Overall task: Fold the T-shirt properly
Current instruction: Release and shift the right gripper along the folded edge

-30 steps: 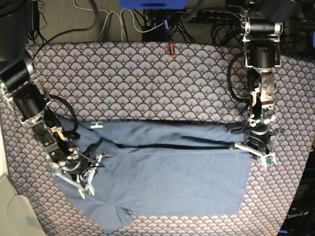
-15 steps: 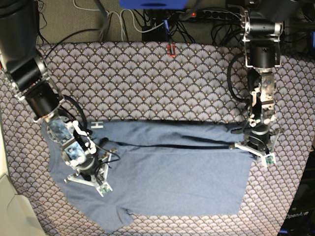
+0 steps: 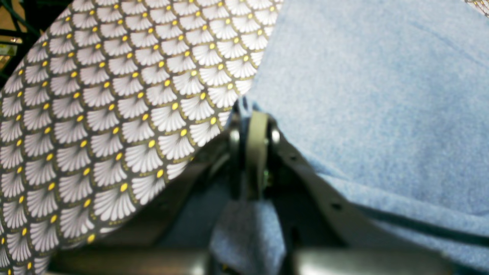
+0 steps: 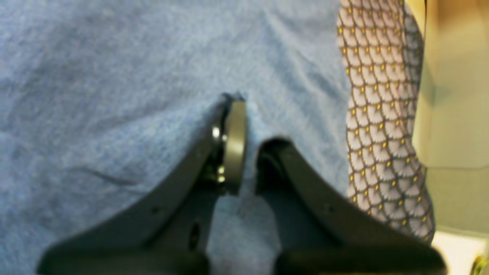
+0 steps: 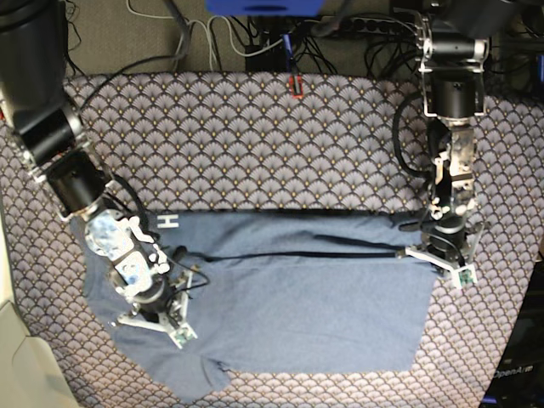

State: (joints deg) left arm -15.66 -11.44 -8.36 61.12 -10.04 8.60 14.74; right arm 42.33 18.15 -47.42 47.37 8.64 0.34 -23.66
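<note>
The right hand [image 5: 155, 308], clenched on a pinch of the shirt [image 5: 297, 306], has carried its fold slightly inward. The left hand [image 5: 442, 255] stays clamped on the far edge. The lengthwise fold looks under way.

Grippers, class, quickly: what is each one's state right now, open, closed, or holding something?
Left gripper: closed, pinching the T-shirt at its edge.
Right gripper: closed, pinching a fold of the T-shirt.
</note>
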